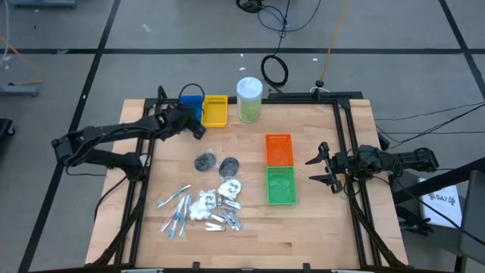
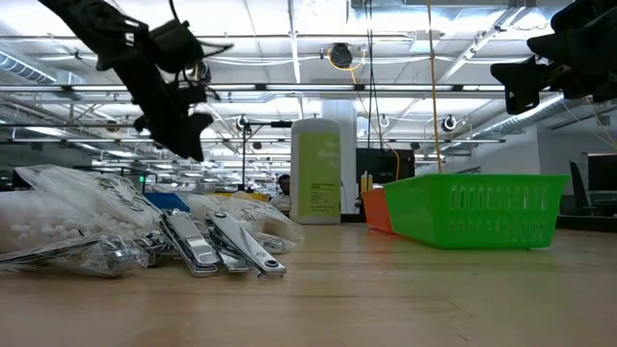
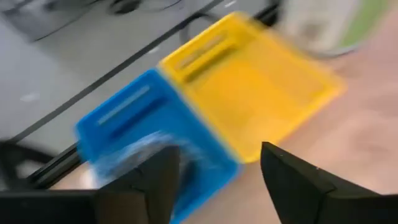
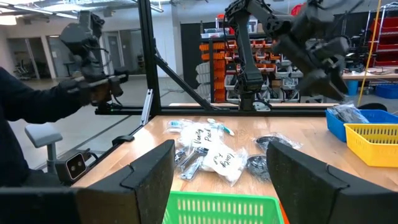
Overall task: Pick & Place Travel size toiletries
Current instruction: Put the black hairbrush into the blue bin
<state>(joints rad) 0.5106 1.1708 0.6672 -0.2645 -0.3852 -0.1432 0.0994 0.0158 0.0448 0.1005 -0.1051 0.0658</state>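
The robot had two arms, and both were dark, almost black. Each arm was made of long thin pieces joined by chunky round joints. Black cables ran along the arms and looped near the joints. The left end effector was a dark, blocky lump with a black cable curling off it. The right end effector had two dark fingers that spread out like a fork. Seen from up close, the fingers were flat, wide and black, with slanted tips and smooth sides. The left arm's fingers looked the same, dark and shaped like wedges. No bright marks showed on the arms.
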